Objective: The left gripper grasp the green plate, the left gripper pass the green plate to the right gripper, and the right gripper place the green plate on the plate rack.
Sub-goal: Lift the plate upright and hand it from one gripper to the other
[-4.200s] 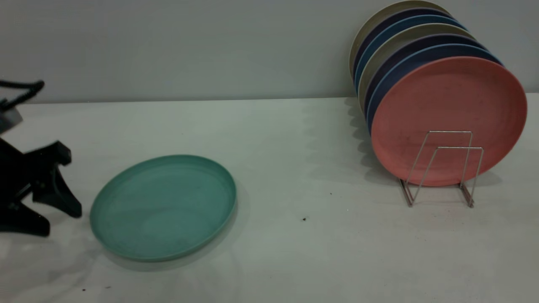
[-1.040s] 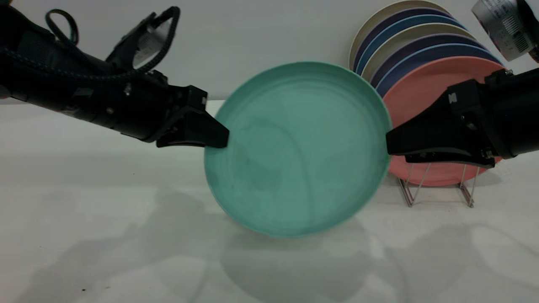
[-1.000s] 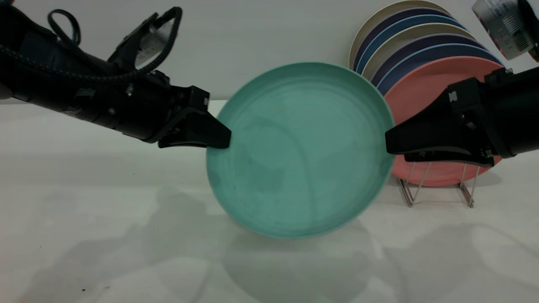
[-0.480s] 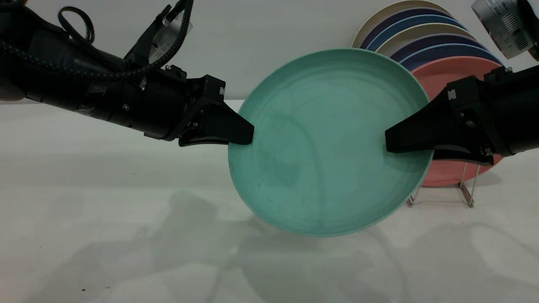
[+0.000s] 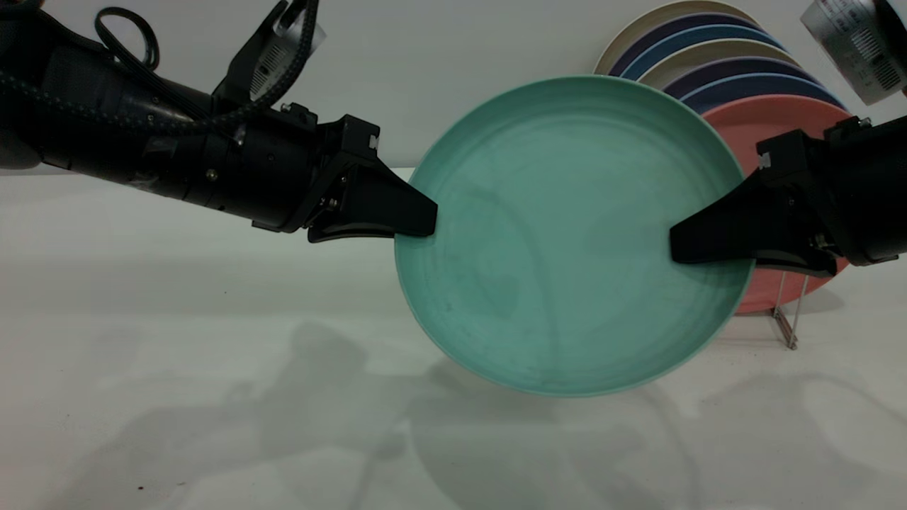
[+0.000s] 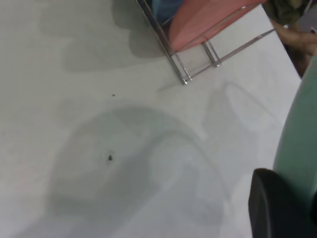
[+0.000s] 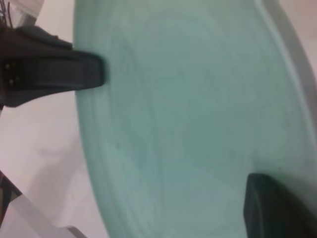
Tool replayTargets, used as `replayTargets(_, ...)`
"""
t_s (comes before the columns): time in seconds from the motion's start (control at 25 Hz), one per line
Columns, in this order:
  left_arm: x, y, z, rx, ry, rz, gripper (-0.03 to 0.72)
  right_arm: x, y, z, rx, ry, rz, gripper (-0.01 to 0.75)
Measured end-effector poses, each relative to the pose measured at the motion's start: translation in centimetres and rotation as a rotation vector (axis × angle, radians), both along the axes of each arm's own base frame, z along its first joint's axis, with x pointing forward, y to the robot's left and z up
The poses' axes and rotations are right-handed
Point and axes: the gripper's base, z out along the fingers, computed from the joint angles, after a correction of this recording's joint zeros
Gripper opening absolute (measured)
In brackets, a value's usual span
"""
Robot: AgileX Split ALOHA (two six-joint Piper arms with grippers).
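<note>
Since half a second ago we see the round matte teal-green plate (image 5: 574,234) carried a little farther to the right and slightly higher, so that it now covers more of the salmon-pink plate (image 5: 786,127) behind it, and both arms have shifted with it. Starting at the left, the left gripper (image 5: 414,219), black with tapered wedge-shaped fingers on a thick black arm with a looped black cable (image 5: 120,35), is clamped on the green plate's left rim; in the left wrist view one dark finger (image 6: 277,203) lies against the plate's edge (image 6: 299,148). The plate hangs in the air above the white table (image 5: 212,354), nearly upright with its hollow face toward the exterior camera, its shadow spread on the table below. At its right rim the right gripper (image 5: 691,248), black with a silver barcode-labelled module (image 5: 854,42) above it, has a finger laid over the plate's face and another behind it; we take it as closed on the rim, and the right wrist view shows one of its fingers (image 7: 277,208) on the plate (image 7: 188,119). Farthest right, the thin silver wire plate rack (image 5: 790,312) stands on the table holding the pink plate and a row of blue and cream plates (image 5: 708,57) on edge, partly hidden by the green plate.
</note>
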Motion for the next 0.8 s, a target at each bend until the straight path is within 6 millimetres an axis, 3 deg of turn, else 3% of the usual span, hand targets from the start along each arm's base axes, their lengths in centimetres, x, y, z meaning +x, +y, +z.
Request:
replayTargets(0.12, -0.1, -0.1, 0.1, -0.015, 0.001, -0.011, 0.068, 0.0, -0.1, -0.1, -0.012, 0.002, -0.007, 0.066)
replayTargets(0.24, -0.3, -0.3, 0.3, -0.044, 0.004, -0.032, 0.147, 0.1, -0.2, -0.2, -0.026, 0.004, -0.014, 0.066)
replayTargets(0.48, -0.7, -0.5, 0.5, -0.068, 0.005, -0.084, 0.431, 0.1, -0.2, -0.2, -0.033, 0.004, -0.014, 0.066)
replayTargets(0.6, -1.1, -0.5, 0.3, -0.043, -0.001, -0.14, 0.523, 0.0, -0.2, -0.2, -0.042, -0.002, 0.0, 0.066)
replayTargets(0.8, -1.9, 0.0, -0.1, 0.028, -0.003, -0.279, 0.564, -0.1, -0.1, -0.3, -0.048, -0.008, 0.022, 0.066)
